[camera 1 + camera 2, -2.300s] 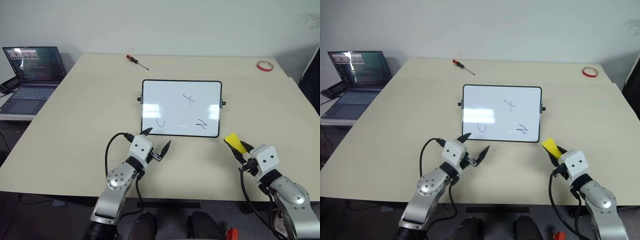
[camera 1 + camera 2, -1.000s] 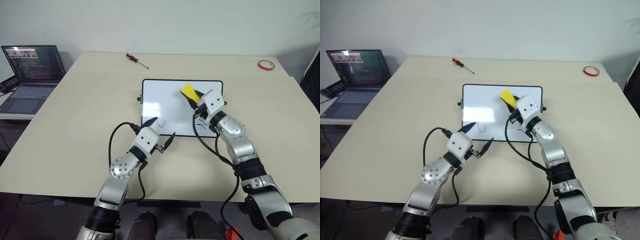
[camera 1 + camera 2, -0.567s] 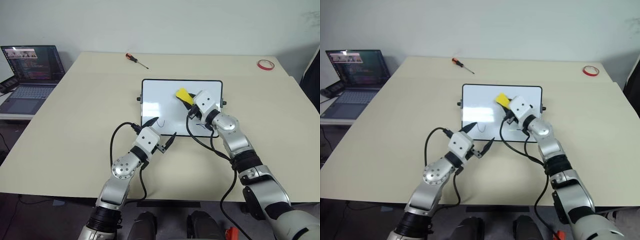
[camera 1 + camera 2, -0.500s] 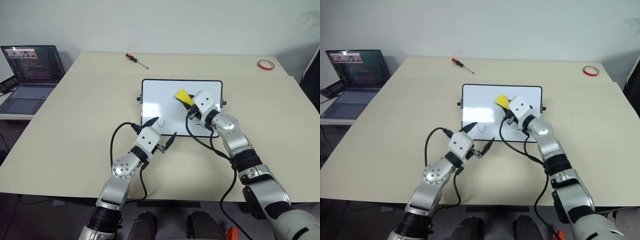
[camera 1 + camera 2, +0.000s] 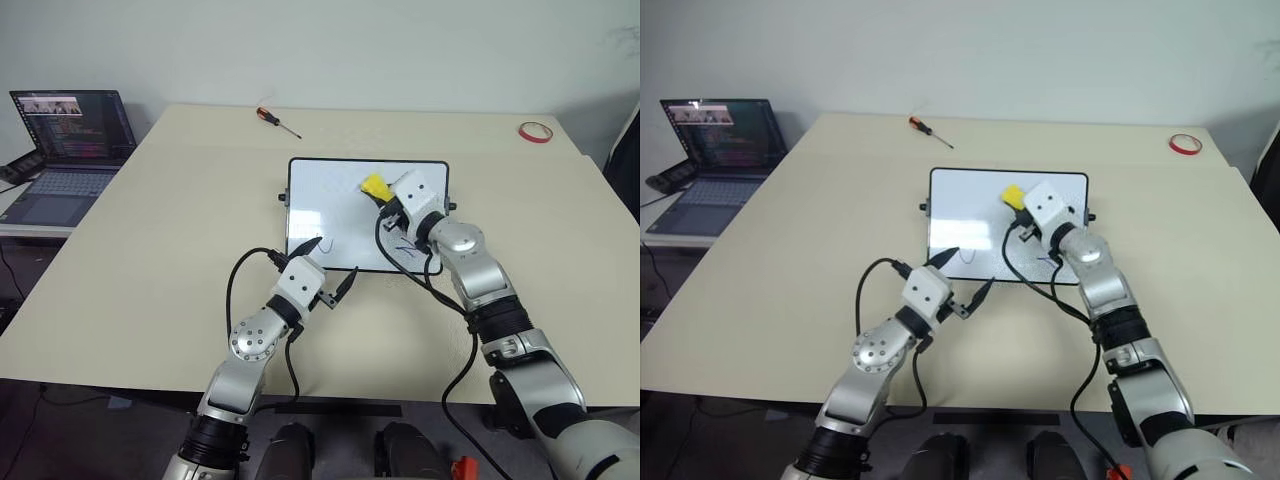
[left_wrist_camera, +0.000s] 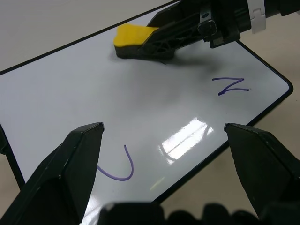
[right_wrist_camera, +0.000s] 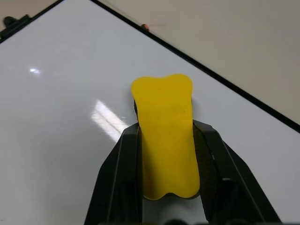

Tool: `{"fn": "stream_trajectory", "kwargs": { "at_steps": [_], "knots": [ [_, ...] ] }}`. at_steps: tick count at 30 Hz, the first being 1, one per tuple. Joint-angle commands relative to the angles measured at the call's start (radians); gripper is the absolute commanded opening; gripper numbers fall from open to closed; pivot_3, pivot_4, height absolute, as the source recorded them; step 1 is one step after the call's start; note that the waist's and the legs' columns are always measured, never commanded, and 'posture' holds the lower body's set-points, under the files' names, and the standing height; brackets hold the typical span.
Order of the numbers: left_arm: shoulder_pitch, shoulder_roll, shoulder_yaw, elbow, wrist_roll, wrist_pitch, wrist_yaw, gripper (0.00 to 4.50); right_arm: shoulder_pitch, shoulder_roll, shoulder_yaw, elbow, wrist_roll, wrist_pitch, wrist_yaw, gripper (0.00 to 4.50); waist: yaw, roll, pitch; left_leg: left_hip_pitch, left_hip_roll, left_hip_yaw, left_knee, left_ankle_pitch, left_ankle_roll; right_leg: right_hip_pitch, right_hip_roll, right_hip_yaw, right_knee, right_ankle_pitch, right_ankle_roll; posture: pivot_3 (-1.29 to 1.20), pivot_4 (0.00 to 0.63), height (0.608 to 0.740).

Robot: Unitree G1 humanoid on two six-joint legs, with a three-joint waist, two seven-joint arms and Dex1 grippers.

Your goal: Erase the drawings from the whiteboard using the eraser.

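Note:
The whiteboard (image 5: 330, 200) stands propped up in the middle of the table. The yellow eraser (image 5: 375, 185) rests on its upper middle with my right gripper (image 5: 385, 196) shut on it. In the right wrist view, the eraser (image 7: 165, 140) sits between both black fingers (image 7: 123, 164). Two blue drawings show: a U-like curve (image 6: 117, 169) near the board's front left, and a Z-like mark (image 6: 229, 86) near its front right. My left gripper (image 5: 330, 262) hovers open over the board's front edge, holding nothing.
A laptop (image 5: 65, 140) stands open on a side surface to the far left. A screwdriver (image 5: 275, 122) lies at the back of the table (image 5: 150, 250), and a red tape ring (image 5: 533, 131) sits at the back right corner.
My right gripper carried the eraser from the table's front right onto the board's upper middle and tipped it down. The x mark there no longer shows. The left gripper has hardly moved.

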Motion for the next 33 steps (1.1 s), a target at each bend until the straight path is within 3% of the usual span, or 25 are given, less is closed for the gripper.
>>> {"fn": "stream_trajectory", "kwargs": {
  "at_steps": [1,9,21,33],
  "knots": [
    [-0.012,0.002,-0.006,-0.041,-0.001,-0.005,-0.001,4.5,0.028,-0.027,-0.05,0.001,-0.028,0.035,-0.087,1.14,0.0,0.0,0.0,0.0,0.0,0.0,0.0,0.0,0.0,0.0,0.0,0.0,0.0,0.0,0.0,0.0,0.15,0.74],
    [-0.011,0.005,-0.013,-0.047,-0.003,-0.001,-0.01,4.5,0.087,-0.02,-0.025,-0.06,-0.033,0.068,-0.117,1.14,0.003,0.0,0.0,0.0,0.0,-0.001,0.0,0.0,0.0,0.001,0.0,0.0,0.0,0.0,0.0,0.0,0.15,0.74],
    [-0.019,0.005,-0.02,-0.039,-0.005,-0.003,-0.015,4.5,0.192,-0.043,0.095,-0.198,-0.034,0.128,0.074,1.14,-0.01,0.0,-0.001,0.003,0.001,0.001,0.0,0.0,0.0,0.001,0.0,0.001,0.0,0.0,0.0,0.0,0.15,0.74],
    [-0.025,-0.004,-0.028,-0.033,-0.002,-0.007,-0.016,4.5,0.028,0.006,0.014,-0.032,-0.062,0.013,-0.164,1.14,-0.006,0.0,-0.001,0.004,0.0,0.001,0.0,0.001,0.001,0.002,0.001,0.001,0.002,0.001,0.001,0.0,0.15,0.74]
  ]
}}
